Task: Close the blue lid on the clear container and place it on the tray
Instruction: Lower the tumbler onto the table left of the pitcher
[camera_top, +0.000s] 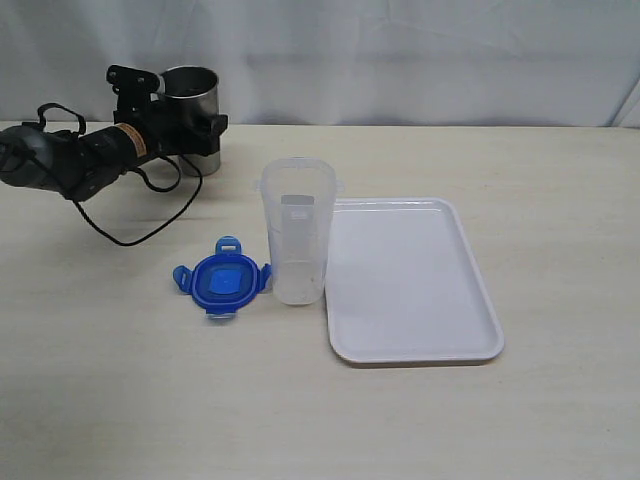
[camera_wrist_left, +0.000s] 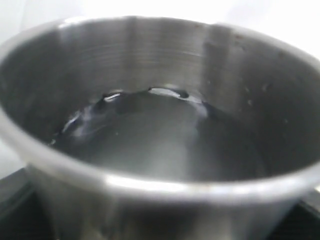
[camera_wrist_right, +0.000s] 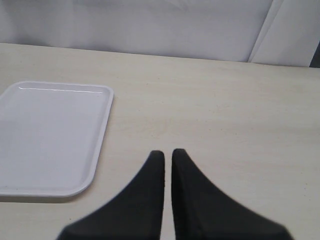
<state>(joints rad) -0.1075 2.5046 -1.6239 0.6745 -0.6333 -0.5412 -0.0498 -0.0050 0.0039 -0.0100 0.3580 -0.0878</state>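
Left gripper (camera_top: 185, 102) stood about the steel cup (camera_top: 192, 115), a finger at either side; whether it pressed the wall could not be determined (the left wrist view was filled by the cup's interior). Right gripper (camera_wrist_right: 167, 152) was nearly closed on nothing, a thin slit between its fingers. The clear container (camera_top: 297, 240) stood upright and uncapped, well apart from the left gripper. The blue lid (camera_top: 223, 280) lay flat just beside it, on the left gripper's side. The tray (camera_top: 410, 280) lay beyond the container, near the right gripper.

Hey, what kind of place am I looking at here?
Likely a robot lab test bench: a pale table against a white draped backdrop, a black robot arm, and only a few props like the white tray.
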